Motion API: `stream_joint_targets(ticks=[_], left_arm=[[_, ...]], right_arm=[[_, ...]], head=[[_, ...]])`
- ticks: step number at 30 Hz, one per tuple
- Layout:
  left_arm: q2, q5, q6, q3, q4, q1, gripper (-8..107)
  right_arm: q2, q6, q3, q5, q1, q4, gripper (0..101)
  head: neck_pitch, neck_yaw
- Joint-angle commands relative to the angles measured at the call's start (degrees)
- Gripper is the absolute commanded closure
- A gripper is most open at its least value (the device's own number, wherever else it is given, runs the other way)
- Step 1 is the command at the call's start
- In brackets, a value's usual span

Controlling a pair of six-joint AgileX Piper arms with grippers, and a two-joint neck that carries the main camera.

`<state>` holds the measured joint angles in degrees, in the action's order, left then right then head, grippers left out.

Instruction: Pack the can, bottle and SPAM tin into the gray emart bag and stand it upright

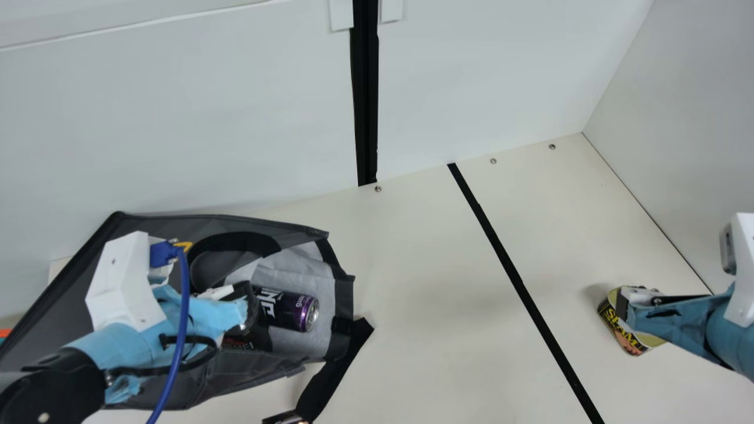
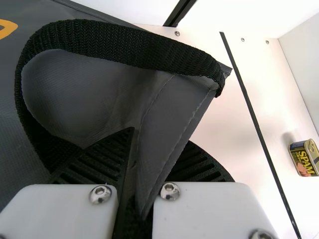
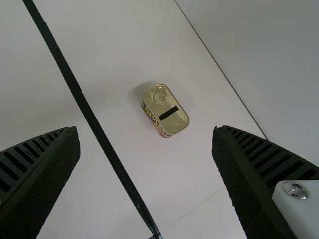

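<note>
Left gripper (image 2: 159, 135), jaws clamped on gray bag (image 1: 70, 282), might tug and spill the can (image 1: 294, 311) inside; right gripper (image 3: 145, 128), jaws apart above SPAM tin (image 3: 167, 112) on the counter (image 1: 424, 265), might topple it if lowered off-center.

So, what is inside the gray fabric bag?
A dark purple metal can, and beside it a dark thing with red print. Anything deeper is covered by my left arm.
</note>
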<state>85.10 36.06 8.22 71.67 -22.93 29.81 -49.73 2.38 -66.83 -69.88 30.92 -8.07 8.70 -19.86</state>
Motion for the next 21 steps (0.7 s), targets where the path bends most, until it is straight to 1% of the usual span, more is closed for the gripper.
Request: stream_joint_targets(ticks=[1, 10, 21], left_arm=[[0.0, 0.0, 0.0, 0.0, 0.0, 0.0, 107], [0.0, 0.0, 0.0, 0.0, 0.0, 0.0, 107], [0.0, 0.0, 0.0, 0.0, 0.0, 0.0, 107]], right_arm=[[0.2, 0.4, 0.3, 0.0, 0.9, 0.7, 6], [1.7, 1.0, 1.4, 0.0, 3.8, 2.7, 6], [2.6, 0.9, 2.3, 0.0, 5.3, 4.0, 6]], head=[[1.3, -0.1], [1.3, -0.1], [1.3, -0.1]])
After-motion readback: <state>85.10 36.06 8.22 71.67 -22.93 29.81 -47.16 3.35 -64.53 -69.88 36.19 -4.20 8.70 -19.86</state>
